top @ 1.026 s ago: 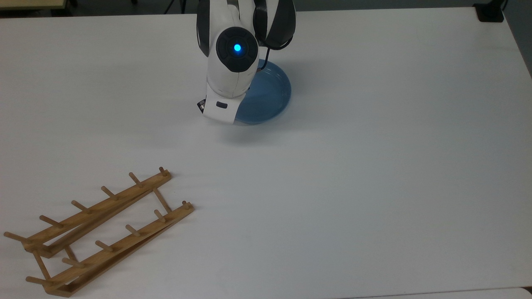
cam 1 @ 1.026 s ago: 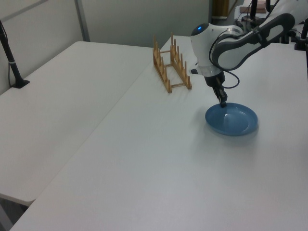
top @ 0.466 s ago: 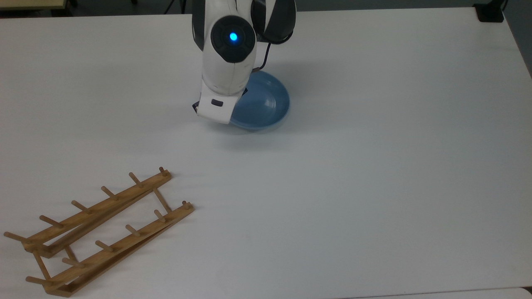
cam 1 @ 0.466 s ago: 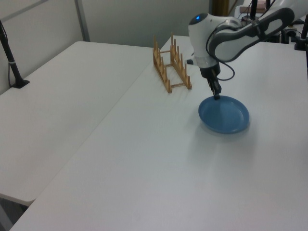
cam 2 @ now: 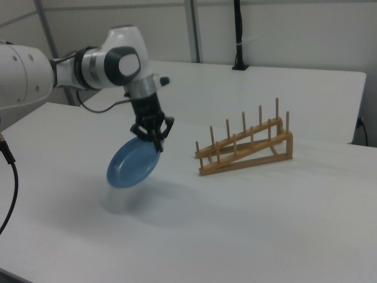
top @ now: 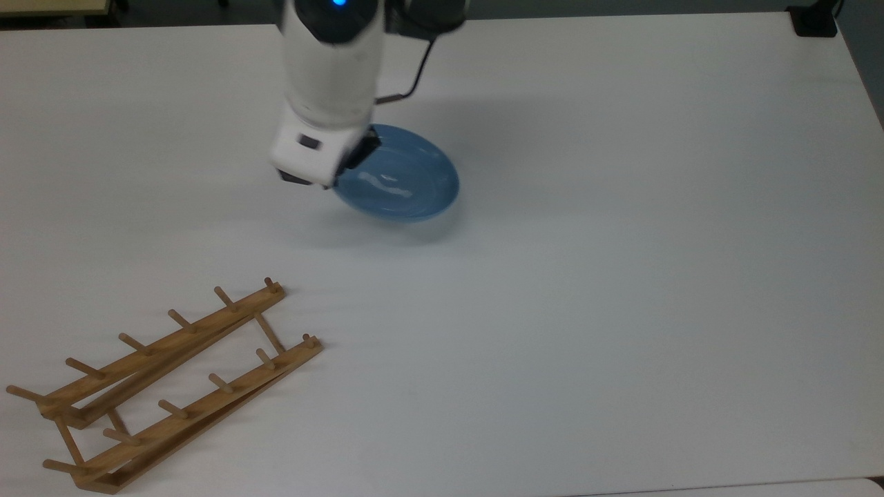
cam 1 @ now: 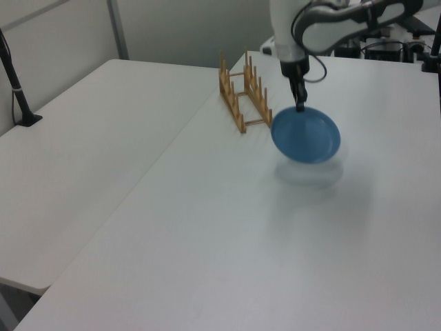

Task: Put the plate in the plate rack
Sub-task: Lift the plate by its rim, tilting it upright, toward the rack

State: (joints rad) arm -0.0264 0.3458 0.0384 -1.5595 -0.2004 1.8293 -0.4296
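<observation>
Change since a second ago: the round blue plate (top: 399, 181) had lain flat on the white desk (top: 621, 276); it now hung clear of the desk, tilted, with its shadow beneath it, and it had shifted toward the top view's left.
Arm: the white robot arm (cam 2: 70, 68) had risen and moved with the plate toward the top view's left.
Jaws: the black two-finger gripper (cam 2: 154, 137) was closed narrowly on the plate's upper rim, holding the plate from above.
Plate position: in the right view it hung to the left of the wooden peg plate rack (cam 2: 244, 147), well apart from it; in the left view its edge (cam 1: 305, 134) appeared just beside the rack's near end (cam 1: 246, 96).
Rack: it stood on the desk at the top view's lower left (top: 166, 386), unmoved, its slots holding nothing.
Plate contents: the blue plate's hollow was bare, showing just glare.
</observation>
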